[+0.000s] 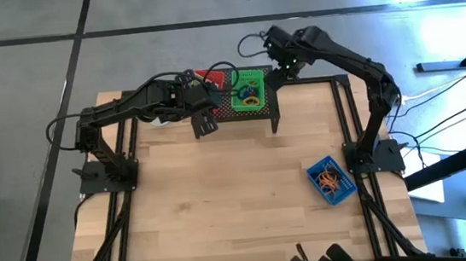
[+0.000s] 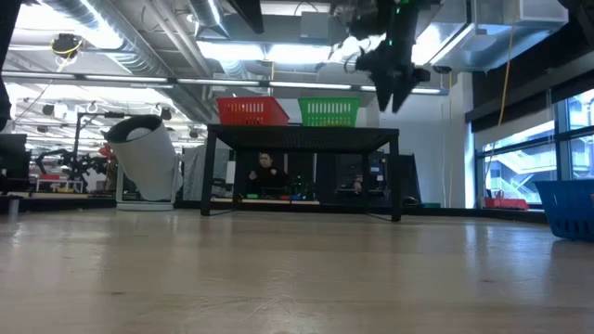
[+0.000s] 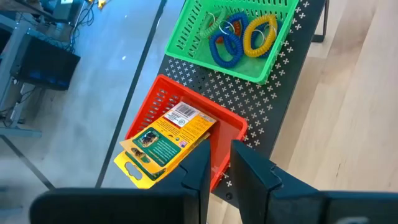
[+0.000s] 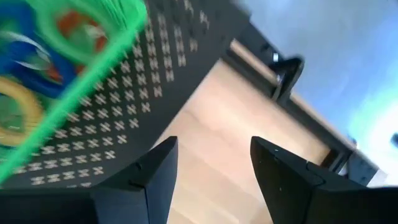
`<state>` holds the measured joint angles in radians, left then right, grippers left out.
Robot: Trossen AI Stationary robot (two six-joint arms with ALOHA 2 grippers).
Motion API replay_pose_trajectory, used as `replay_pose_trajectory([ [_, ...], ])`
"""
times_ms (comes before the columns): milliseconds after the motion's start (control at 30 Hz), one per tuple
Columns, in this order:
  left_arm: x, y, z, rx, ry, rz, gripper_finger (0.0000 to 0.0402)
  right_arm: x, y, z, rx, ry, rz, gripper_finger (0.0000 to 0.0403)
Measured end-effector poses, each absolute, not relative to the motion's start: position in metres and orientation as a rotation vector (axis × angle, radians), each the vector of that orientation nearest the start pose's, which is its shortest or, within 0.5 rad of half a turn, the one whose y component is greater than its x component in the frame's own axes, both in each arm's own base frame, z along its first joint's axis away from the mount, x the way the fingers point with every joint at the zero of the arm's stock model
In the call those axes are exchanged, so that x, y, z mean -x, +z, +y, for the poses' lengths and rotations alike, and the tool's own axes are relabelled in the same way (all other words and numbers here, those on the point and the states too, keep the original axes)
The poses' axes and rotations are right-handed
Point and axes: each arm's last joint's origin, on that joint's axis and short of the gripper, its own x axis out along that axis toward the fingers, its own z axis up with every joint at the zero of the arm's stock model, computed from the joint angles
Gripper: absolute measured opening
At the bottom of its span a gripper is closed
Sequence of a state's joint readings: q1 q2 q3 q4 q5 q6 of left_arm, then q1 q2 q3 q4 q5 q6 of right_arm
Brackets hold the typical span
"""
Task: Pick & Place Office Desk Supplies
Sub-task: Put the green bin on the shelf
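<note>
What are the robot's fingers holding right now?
Nothing. The left gripper has narrow, empty fingers near the yellow packets in the red bin. The right gripper is open, empty.

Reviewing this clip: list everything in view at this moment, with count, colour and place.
Table: one, light wood, under everything.
Perforated shelf: one, black, at the table's far edge.
Red bin: one, on the shelf.
Printed packets: two, yellow, sticking out of the red bin.
Green bin: one, on the shelf beside the red bin.
Coiled loops: several, blue, yellow, orange and green, in the green bin.
Blue bin: one, near the right arm's base, holding orange loops.
White mug: one, on the table beside the shelf.
Left tool: narrow gap, above the red bin, holding nothing visible.
Right tool: open, empty, beside the green bin.
</note>
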<state>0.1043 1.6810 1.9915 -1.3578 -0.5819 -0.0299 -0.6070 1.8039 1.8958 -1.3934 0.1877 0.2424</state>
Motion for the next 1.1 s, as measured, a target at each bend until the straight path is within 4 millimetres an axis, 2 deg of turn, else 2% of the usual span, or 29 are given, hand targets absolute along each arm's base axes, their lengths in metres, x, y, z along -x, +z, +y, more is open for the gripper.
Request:
replay_pose_trajectory([
  [100, -0.306, 0.418, 0.048, -0.233, 0.633, 1.037, 0.0052, -0.284, 0.331, -0.199, -0.49, -0.84, 1.26, 0.0203],
  [233, -0.306, 0.418, 0.048, -0.256, 0.62, 1.045, 0.0052, -0.295, 0.321, -0.195, -0.487, -0.812, 1.218, 0.0203],
  [433, -0.306, 0.418, 0.048, -0.259, 0.619, 1.046, 0.0053, -0.312, 0.323, -0.194, -0.505, -0.695, 1.07, 0.0203],
  [600, -0.306, 0.418, 0.048, -0.252, 0.622, 1.043, 0.0053, -0.318, 0.325, -0.195, -0.491, -0.684, 1.004, 0.0203],
  [833, -0.306, 0.418, 0.048, -0.24, 0.629, 1.039, 0.005, -0.319, 0.324, -0.196, -0.49, -0.682, 1.004, 0.0203],
  [1100, -0.306, 0.418, 0.048, -0.227, 0.637, 1.034, 0.005, -0.313, 0.321, -0.193, -0.474, -0.672, 1.084, 0.0203],
])
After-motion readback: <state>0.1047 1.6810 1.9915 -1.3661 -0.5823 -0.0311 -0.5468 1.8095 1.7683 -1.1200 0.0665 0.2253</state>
